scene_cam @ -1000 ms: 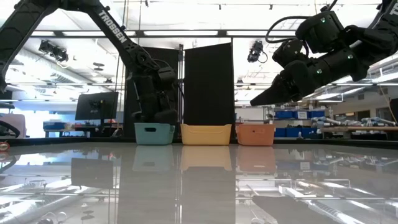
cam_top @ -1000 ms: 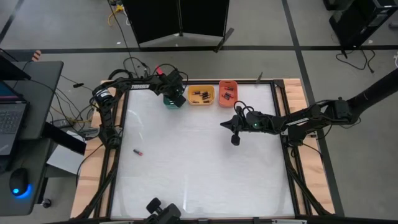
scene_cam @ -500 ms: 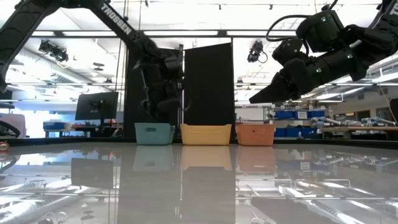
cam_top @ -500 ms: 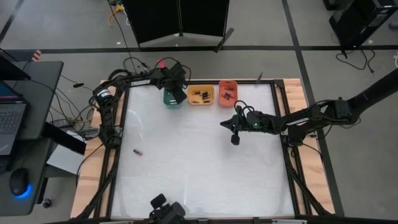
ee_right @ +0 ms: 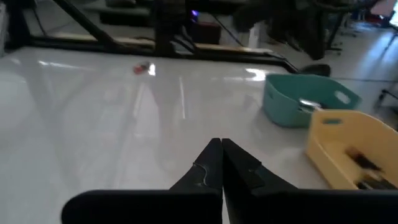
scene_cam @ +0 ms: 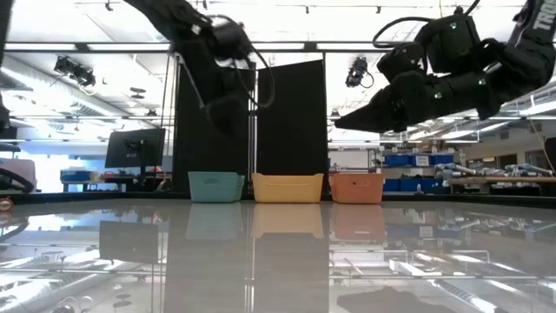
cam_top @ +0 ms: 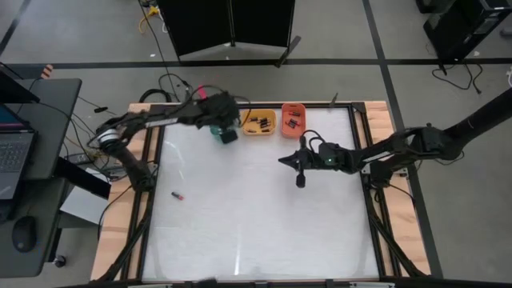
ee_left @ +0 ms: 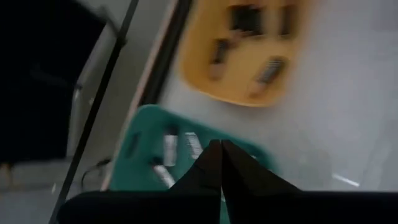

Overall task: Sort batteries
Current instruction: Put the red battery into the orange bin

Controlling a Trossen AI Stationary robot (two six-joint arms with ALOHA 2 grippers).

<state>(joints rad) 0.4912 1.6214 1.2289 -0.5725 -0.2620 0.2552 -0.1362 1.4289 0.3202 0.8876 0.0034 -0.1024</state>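
Observation:
Batteries lie in three trays along the table's far edge: a green tray (cam_top: 216,128), a yellow tray (cam_top: 258,122) and an orange-red tray (cam_top: 293,119). Silvery batteries (ee_left: 169,149) rest on the green tray's floor, dark ones (ee_left: 267,70) in the yellow tray. One reddish battery (cam_top: 178,195) lies alone on the white table toward the left side, and it also shows far off as the lone battery (ee_right: 144,69). My left gripper (ee_left: 221,148) is shut and empty, high above the green tray (scene_cam: 215,186). My right gripper (cam_top: 282,160) is shut and empty, raised above the table right of centre.
The white table top (cam_top: 256,224) has a wooden border (cam_top: 112,232) and dark frame rails on both sides. In the low view, the three trays stand in a row at the far edge, with a black panel (scene_cam: 291,122) behind them. A desk with a laptop stands left of the table.
My left gripper has risen from just above the green tray to well above it, staying shut, while its arm has swung out toward the table's left. My right gripper has tipped closer to level and edged slightly toward the left.

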